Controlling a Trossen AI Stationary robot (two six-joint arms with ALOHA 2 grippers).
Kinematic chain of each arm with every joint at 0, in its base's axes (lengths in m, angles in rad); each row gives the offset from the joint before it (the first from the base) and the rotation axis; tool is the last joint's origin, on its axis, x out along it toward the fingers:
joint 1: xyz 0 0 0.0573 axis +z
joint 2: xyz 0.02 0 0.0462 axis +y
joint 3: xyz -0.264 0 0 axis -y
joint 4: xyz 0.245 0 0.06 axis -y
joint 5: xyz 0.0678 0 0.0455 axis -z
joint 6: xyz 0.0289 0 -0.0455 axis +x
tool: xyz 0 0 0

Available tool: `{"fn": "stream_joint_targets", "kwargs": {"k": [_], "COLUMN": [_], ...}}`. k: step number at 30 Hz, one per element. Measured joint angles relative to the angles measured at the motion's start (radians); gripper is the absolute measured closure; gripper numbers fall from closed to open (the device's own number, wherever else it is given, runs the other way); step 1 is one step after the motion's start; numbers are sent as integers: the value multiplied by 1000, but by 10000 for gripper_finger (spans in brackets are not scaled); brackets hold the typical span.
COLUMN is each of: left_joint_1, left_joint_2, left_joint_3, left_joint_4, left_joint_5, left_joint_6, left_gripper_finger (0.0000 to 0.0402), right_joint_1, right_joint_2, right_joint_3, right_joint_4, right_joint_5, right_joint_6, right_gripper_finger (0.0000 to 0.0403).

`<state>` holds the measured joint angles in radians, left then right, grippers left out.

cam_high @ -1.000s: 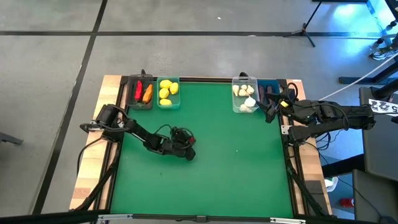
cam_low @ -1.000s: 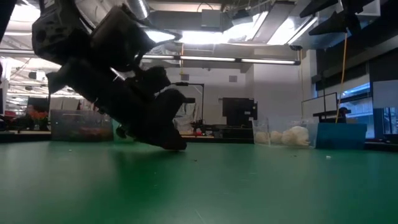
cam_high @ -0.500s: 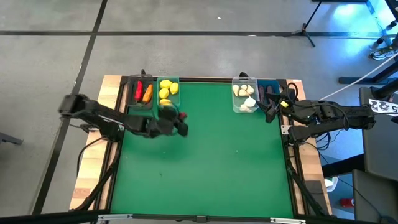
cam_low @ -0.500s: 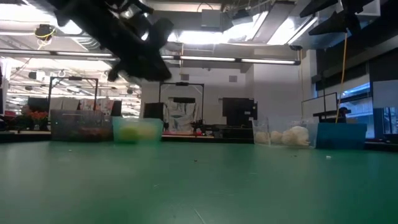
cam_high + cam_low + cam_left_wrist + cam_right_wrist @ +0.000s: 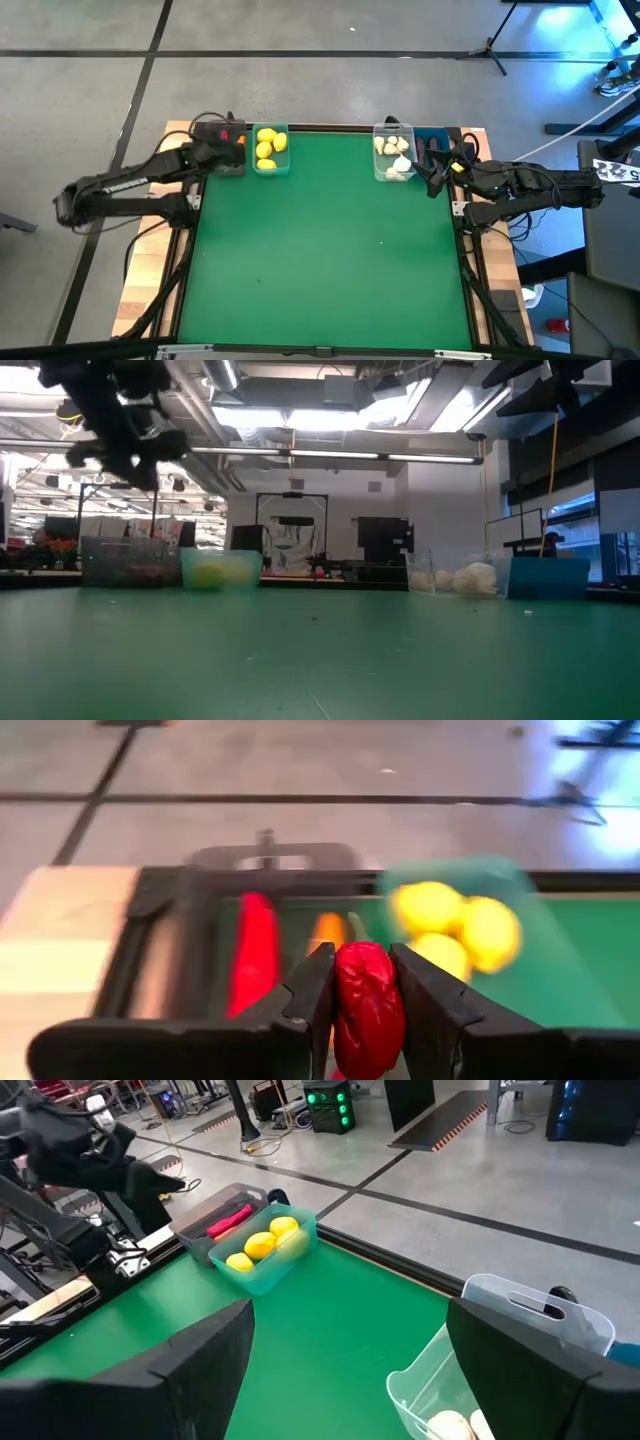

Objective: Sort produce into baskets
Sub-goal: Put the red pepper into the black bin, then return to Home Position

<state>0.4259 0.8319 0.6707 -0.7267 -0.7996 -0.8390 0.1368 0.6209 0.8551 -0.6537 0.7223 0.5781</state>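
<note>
So yeah, by this point my left gripper (image 5: pixel 365 1010) had swung away from the middle of the green table (image 5: pixel 330 250), where it was low a second earlier, and hung over the dark basket (image 5: pixel 222 152) at the far left corner. It was clamped on a small red piece (image 5: pixel 367 1005), a berry or a little pepper, hard to call, pinched between both fingers. Under it the long red pepper (image 5: pixel 255 955) and the orange carrot (image 5: pixel 327 932) already lay in that basket, so I figured this one belonged there too and the drop was next.

The lemons (image 5: pixel 268 148) sat in the teal basket (image 5: pixel 270 150) close beside the dark one, so not much slack toward that side; letting go too far over could land it in the wrong bin. Toward me the mat looked bare, plenty of room to back out.

My right gripper (image 5: pixel 437 172) waited spread wide, holding nothing, beside the clear basket (image 5: pixel 393 158) with the garlic (image 5: pixel 392 150) and the blue basket (image 5: pixel 432 142).
</note>
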Motion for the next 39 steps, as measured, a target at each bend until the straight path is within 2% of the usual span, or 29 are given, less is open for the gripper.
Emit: {"fn": "stream_joint_targets", "kwargs": {"k": [3,7,12,16,18,20,23,27,29,31,34,39], "left_joint_1": [102,187,260,310,313,312,308,281,259,231,184,111], "left_joint_2": [-44,-52,-46,-46,-52,-63,-89,-142,-185,-234,-339,-557], "left_joint_3": [-53,-138,-217,-223,-214,-192,-160,-116,-94,-79,-73,-74], "left_joint_4": [16,160,341,357,339,350,385,439,441,476,567,608], "left_joint_5": [62,174,199,203,248,355,572,866,1015,1106,1115,1009], "left_joint_6": [27,84,127,125,102,74,65,80,118,150,191,324], "left_gripper_finger": [313,293,230,177,160,150,148,150,150,150,150,150], "right_joint_1": [0,0,0,0,0,0,0,0,0,0,1,0], "right_joint_2": [1,4,3,3,3,3,-6,-19,-27,-44,-75,-188], "right_joint_3": [0,0,0,0,0,0,0,0,0,0,0,-7], "right_joint_4": [0,0,1,1,7,24,56,10,-36,-34,-32,1], "right_joint_5": [7,32,29,26,32,45,40,-10,-52,-120,-165,-138], "right_joint_6": [-3,-3,0,1,-3,0,17,-55,-23,12,-4,-37], "right_gripper_finger": [72,72,72,72,72,72,72,72,72,72,72,72]}}
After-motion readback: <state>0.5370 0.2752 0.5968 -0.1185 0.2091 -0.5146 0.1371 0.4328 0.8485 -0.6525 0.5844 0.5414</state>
